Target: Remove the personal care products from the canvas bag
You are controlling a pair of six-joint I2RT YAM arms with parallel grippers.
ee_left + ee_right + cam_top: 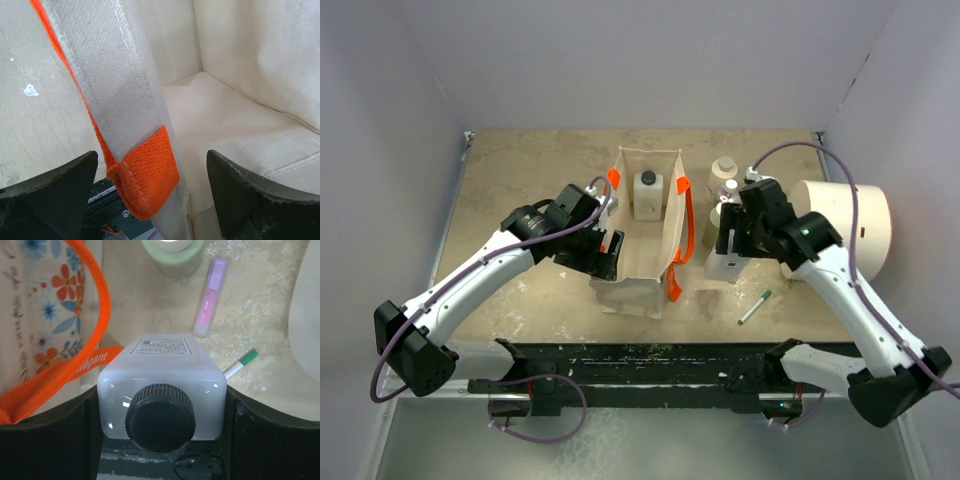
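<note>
The canvas bag (645,235) stands open at the table's middle, orange handles (683,225) hanging down its right side. One white bottle with a black cap (648,192) stands inside at the far end. My left gripper (608,252) is open, its jaws straddling the bag's left wall and orange strap (145,182). My right gripper (728,255) is shut on a white black-capped bottle (160,385), upright just right of the bag. An olive-beige cylinder (723,170) and a white pale-capped bottle (730,190) stand on the table behind it.
A large white cylinder (845,225) lies at the right, close to my right arm. A green pen (754,307) lies near the front right. A small pink tube (210,297) lies on the table beyond the held bottle, beside the olive cylinder (172,252).
</note>
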